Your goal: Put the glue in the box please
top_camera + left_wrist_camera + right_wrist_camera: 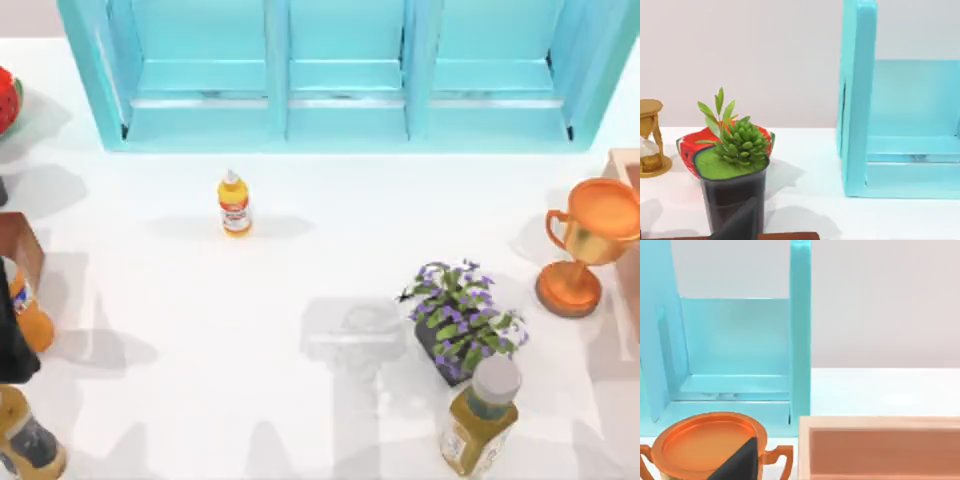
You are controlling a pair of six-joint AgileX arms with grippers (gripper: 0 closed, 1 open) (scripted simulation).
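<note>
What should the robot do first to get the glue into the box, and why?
Probably bring the left gripper over the glue to grasp it: the bottle stands upright and untouched on the table's left half, just in front of the box, with open space around it.

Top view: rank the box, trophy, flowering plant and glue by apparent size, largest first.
1. box
2. trophy and flowering plant look alike, so no order between them
3. glue

White counter point(330, 260) carrying: box point(345, 120) standing far; glue point(235, 204) left of centre; flowering plant point(460, 320), olive bottle point(482, 420), trophy point(585, 245) right.
</note>
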